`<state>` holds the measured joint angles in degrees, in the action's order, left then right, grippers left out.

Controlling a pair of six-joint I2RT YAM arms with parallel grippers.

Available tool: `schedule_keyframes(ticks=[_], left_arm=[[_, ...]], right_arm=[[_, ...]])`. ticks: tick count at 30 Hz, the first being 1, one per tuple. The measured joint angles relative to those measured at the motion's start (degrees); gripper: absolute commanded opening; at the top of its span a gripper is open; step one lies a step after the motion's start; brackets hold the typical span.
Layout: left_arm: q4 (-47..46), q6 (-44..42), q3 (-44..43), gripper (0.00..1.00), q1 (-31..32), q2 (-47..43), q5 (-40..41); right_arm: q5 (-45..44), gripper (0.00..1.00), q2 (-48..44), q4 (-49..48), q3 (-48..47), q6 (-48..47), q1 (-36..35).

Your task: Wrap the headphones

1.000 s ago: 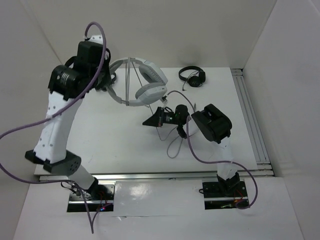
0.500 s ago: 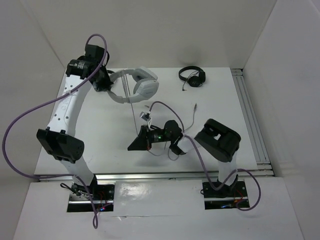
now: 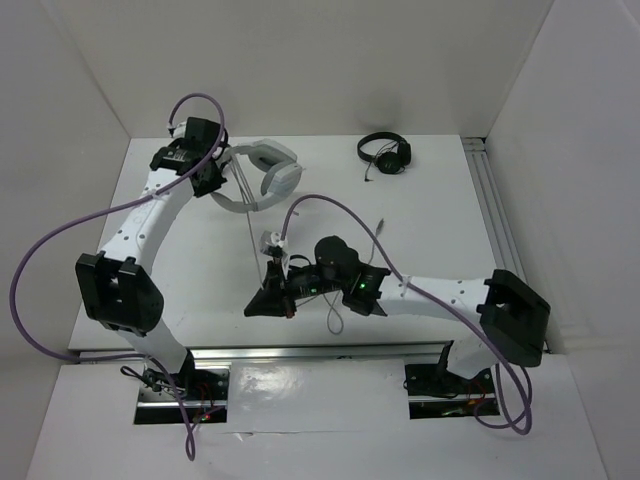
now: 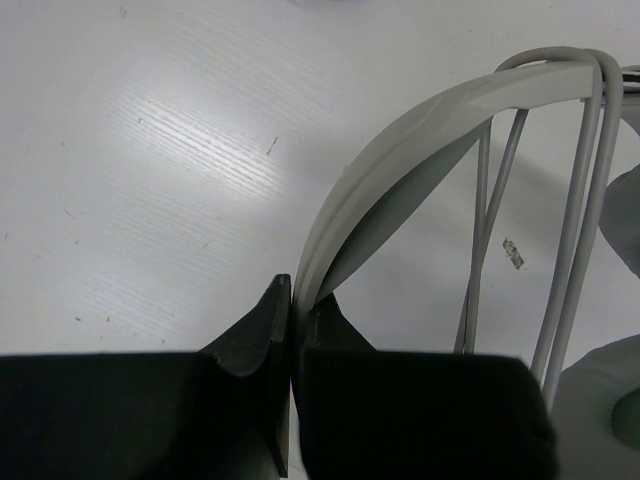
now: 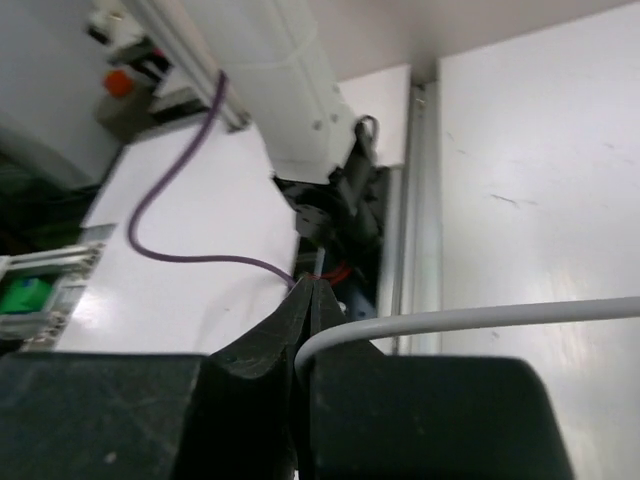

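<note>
Left gripper [image 4: 295,295] is clamped on the headband edge of the white headphones [image 3: 283,180] at the far left of the table, probably anchoring them as a spool; cable strands already loop over the band. Right gripper [image 5: 305,295], near centre and well apart, pinches the grey cable [image 5: 480,314], likely to keep the run taut for another turn. Black headphones [image 3: 385,151] lie far right.

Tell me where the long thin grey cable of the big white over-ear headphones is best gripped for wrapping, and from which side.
Probably on its free straight run, pinched crosswise, as the right gripper does now. The cable is thin and round, so shut fingertips trap it. Come from the near side, because the left gripper holds the wide white headband at the far end, where cable turns lie over it.
</note>
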<state>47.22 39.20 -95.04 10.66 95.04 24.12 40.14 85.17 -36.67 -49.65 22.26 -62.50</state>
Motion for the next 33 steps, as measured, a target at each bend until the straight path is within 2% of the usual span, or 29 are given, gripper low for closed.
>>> schedule_keyframes(ticks=[6, 10, 12, 14, 15, 19, 22, 25, 29, 33], left_arm=[[-1.62, -3.41, 1.79, 0.00, -2.43, 0.09, 0.31], [-2.97, -8.28, 2.40, 0.00, -3.13, -0.13, -0.24], [-4.63, -10.88, 5.38, 0.00, -1.99, -1.53, -0.76], [-6.21, -13.75, 10.51, 0.00, 1.49, -4.11, 0.28], [-6.19, -14.75, 12.85, 0.00, 3.65, -5.38, 1.22], [-6.88, -17.92, 21.55, 0.00, 16.76, -11.02, 5.40], [-9.33, -18.75, 24.81, 0.00, 26.62, -15.87, 10.43], [-12.50, -19.65, 26.67, 0.00, 32.54, -21.94, 14.27], [-18.69, -19.61, 28.48, 0.00, 37.90, -30.08, 18.62], [-19.98, -20.00, 28.52, 0.00, 41.53, -35.08, 19.82]], right_arm=[[-16.28, 0.00, -5.29, 29.07, -7.15, -14.75, -1.22], [-34.49, 0.00, -6.43, 47.84, -16.96, -23.54, -1.92], [-44.89, 0.00, -7.74, 52.70, -19.89, -27.15, -2.01], [-57.77, 0.00, -9.35, 54.84, -22.58, -32.37, -2.01], [-61.40, 0.00, -9.77, 54.71, -23.21, -34.07, -1.97], [-76.52, 0.00, -10.71, 50.86, -23.82, -46.90, -1.42], [-80.13, 0.02, -10.47, 46.14, -22.95, -56.06, 0.74], [-78.25, 0.00, -10.16, 42.80, -22.43, -61.64, 7.08], [-73.81, 0.00, -9.05, 40.26, -21.42, -64.41, 17.16], [-63.67, 0.00, -8.94, 39.93, -21.49, -62.23, 22.82]])
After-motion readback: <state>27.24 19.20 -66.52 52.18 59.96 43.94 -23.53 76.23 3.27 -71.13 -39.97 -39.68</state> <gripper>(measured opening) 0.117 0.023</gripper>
